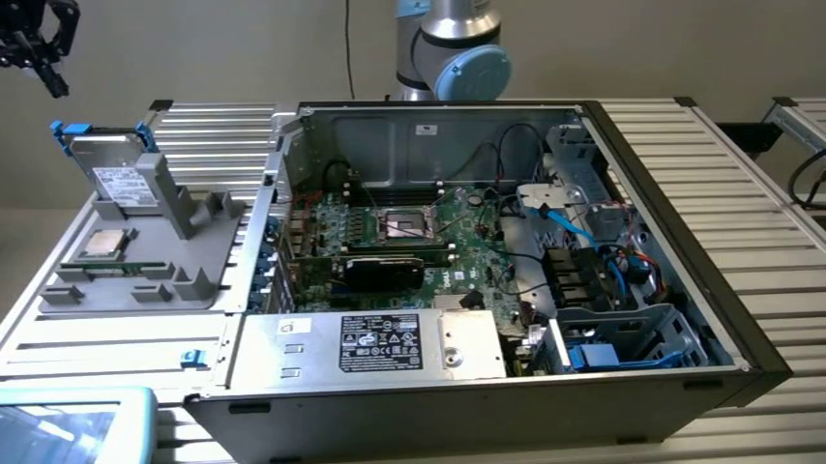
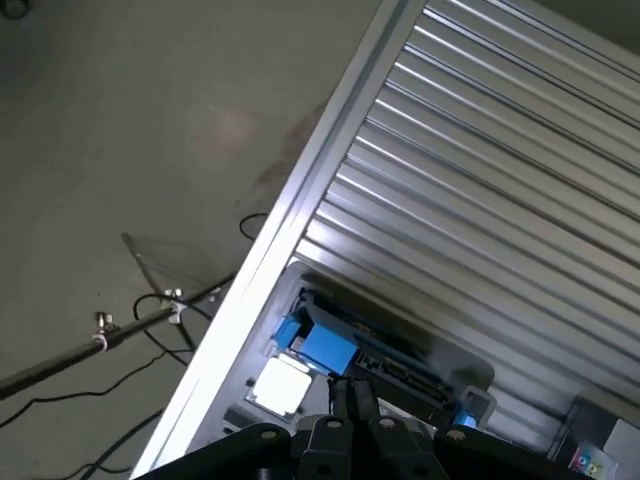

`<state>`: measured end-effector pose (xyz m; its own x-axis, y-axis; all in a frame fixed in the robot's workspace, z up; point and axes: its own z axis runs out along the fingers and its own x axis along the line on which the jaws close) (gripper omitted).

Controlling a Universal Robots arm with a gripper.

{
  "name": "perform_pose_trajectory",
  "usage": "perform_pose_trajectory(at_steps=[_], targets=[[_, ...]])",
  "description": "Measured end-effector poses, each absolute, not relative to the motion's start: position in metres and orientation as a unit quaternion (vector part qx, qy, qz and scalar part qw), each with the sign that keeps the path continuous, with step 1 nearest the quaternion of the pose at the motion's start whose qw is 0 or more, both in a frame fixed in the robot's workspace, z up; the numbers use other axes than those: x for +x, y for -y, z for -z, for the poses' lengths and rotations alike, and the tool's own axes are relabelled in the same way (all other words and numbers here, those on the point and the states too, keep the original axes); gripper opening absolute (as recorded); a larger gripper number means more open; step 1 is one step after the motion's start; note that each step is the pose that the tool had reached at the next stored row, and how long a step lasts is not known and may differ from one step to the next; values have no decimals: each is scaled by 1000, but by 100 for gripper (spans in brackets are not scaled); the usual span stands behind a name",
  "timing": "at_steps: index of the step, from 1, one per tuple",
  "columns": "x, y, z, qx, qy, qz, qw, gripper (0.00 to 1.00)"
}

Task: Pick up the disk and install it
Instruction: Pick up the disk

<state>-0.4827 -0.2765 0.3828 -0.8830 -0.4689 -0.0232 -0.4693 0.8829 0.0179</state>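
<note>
Our black hand [image 2: 350,400], fingers together and empty, hangs well above the silver-grey rectangular disk [image 1: 123,174] in its blue plastic carrier [image 1: 60,135], upright in the grey moulded fixture [image 1: 193,253]; coming down so, we judge, it could strike the carrier's top instead of straddling it.

Open air above disk [image 1: 114,159] (holder [image 1: 193,208] beside)

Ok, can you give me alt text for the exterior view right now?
The gripper, shut and empty, hangs at the exterior view's upper left, clear of the disk, which stands tilted in a grey holder near a CPU chip. To the exterior view's right, the open computer case lies on the slatted table, motherboard exposed.
</note>
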Motion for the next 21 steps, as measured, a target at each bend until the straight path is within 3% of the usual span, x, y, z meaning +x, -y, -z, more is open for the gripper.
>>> perform_pose_trajectory(at_steps=[21], targets=[[-483,277,-383,-422,-907,-13,7,11]])
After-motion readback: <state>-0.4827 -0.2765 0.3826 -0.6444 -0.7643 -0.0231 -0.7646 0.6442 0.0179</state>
